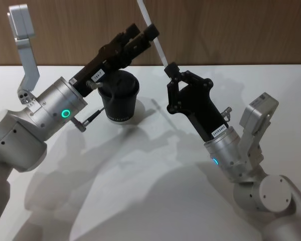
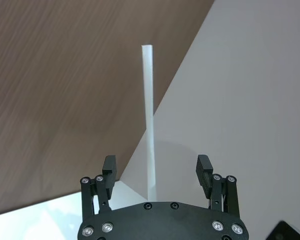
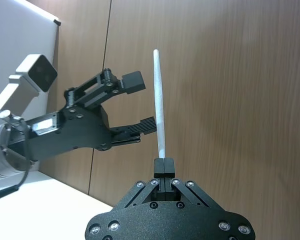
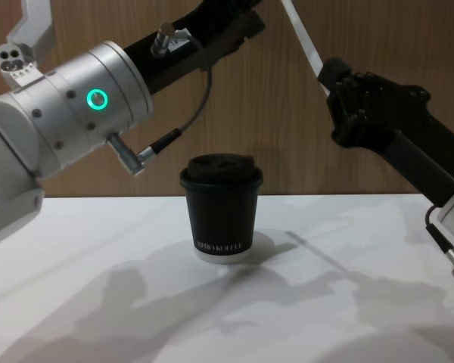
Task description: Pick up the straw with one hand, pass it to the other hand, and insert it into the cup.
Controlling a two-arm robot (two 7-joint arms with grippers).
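Note:
The thin white straw (image 1: 155, 37) stands tilted in the air above the table, its lower end pinched in my right gripper (image 1: 169, 69), which is shut on it. My left gripper (image 1: 143, 31) reaches over the cup with its fingers open just short of the straw's upper part, not touching it. In the left wrist view the straw (image 2: 150, 125) rises beyond the spread fingers (image 2: 109, 170). The right wrist view shows the straw (image 3: 159, 100) in my shut right gripper (image 3: 163, 162) and the open left gripper (image 3: 142, 102) beside it. The black lidded cup (image 4: 222, 208) stands upright below.
The white table (image 1: 155, 191) lies under both arms, with a brown wooden wall (image 4: 287, 136) behind it. The left arm's thin cable (image 4: 181, 128) hangs above the cup. The straw (image 4: 303, 34) runs off the top of the chest view.

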